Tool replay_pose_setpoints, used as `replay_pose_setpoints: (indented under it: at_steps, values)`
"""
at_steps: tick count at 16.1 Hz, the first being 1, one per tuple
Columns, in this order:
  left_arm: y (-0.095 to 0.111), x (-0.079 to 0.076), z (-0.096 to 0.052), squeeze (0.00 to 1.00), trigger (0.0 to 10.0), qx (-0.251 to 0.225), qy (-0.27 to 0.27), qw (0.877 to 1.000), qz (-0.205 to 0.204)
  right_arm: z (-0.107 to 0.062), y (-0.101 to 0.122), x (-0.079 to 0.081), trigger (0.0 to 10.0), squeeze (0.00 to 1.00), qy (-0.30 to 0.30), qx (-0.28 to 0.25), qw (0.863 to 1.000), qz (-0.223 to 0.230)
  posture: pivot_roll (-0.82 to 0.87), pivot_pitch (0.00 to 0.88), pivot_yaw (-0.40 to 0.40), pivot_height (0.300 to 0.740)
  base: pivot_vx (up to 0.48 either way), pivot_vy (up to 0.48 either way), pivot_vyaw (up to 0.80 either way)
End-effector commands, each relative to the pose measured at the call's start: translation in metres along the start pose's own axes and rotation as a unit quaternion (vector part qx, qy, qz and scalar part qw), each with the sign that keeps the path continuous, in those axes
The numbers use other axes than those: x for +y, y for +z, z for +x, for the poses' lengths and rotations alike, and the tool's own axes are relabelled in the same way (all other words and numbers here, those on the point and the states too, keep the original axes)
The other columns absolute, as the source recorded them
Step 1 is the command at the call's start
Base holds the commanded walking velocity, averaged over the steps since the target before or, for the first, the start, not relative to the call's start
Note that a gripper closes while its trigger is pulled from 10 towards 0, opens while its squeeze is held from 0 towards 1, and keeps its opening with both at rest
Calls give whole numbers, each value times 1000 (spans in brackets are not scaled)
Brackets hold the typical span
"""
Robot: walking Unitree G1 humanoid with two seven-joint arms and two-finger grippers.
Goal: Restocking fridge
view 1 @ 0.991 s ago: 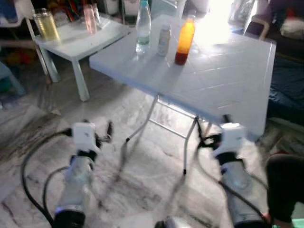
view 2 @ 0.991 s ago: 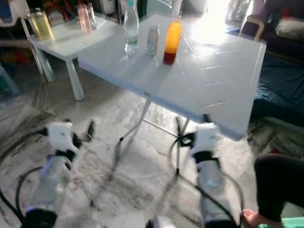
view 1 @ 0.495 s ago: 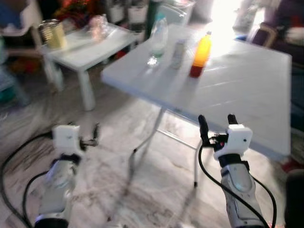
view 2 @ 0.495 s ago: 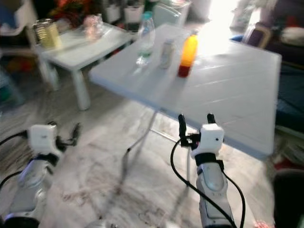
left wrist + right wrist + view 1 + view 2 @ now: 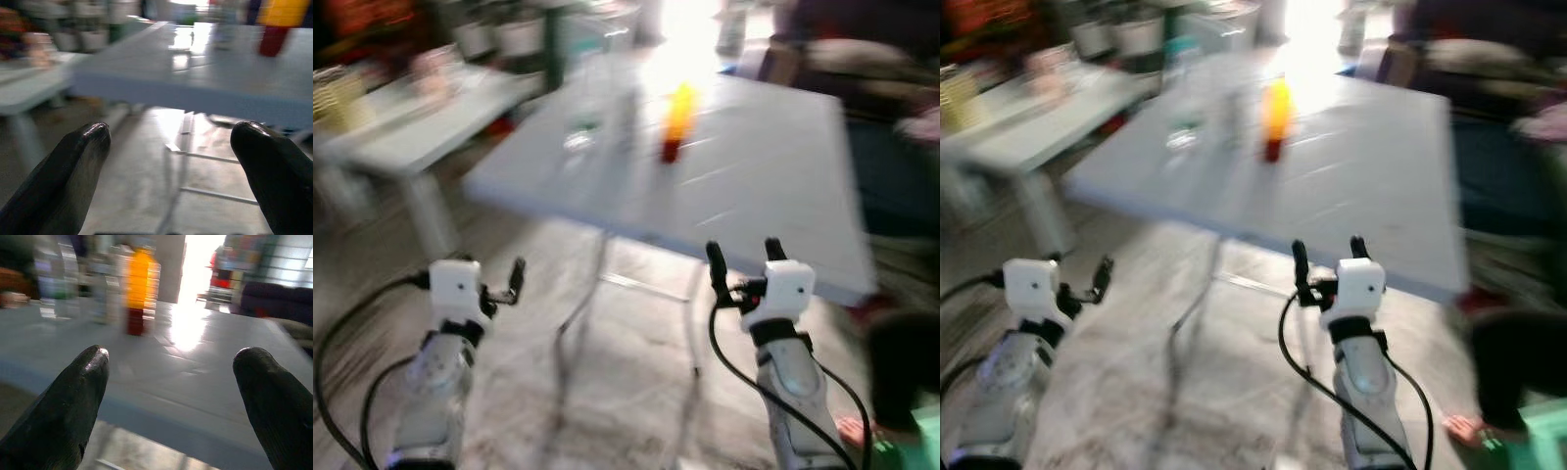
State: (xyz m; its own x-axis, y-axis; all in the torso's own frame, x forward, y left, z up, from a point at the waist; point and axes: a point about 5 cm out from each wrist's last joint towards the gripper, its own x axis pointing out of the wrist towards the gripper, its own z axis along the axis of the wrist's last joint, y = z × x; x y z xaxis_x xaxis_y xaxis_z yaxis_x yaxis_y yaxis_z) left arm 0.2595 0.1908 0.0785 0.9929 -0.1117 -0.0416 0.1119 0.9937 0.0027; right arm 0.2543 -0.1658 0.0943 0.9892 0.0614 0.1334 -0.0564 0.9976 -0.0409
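Approaching folding table [image 5: 773,186] to collect drinks for the fridge, nothing picked yet.
Holding right gripper [image 5: 741,257] just short of the near table edge, fingers spread wide and empty; left gripper [image 5: 168,147] just above table height, likewise wide open, holding nothing. Seeing orange juice bottle [image 5: 138,286], clear water bottle [image 5: 1182,98] and something blurred between them, well beyond reach. Probably needing to step closer, then reach for the juice.
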Motion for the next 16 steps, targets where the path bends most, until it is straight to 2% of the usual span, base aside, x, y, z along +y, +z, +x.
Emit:
replay_pose_setpoints:
  at_steps: [1,8,14,16]
  values:
    - [5,-5,4,0,10000,-5,-12,1000,0,3,2,-4,10000,0,-5,-2,1000,-4,41,31,-48,740,394,274,0]
    - [16,-8,16,0,10000,-25,-6,1000,-9,4,2,-4,10000,0,-8,-4,1000,-11,27,29,-37,740,392,275,0]
    - [17,-18,19,0,10000,-27,-25,999,-10,6,2,-4,10000,0,-6,-4,1000,-16,25,27,-42,740,392,235,0]
    - [13,-29,17,0,10000,-17,-58,998,-7,7,1,-3,10000,0,-1,-2,1000,-18,25,29,-46,740,0,0,-328]
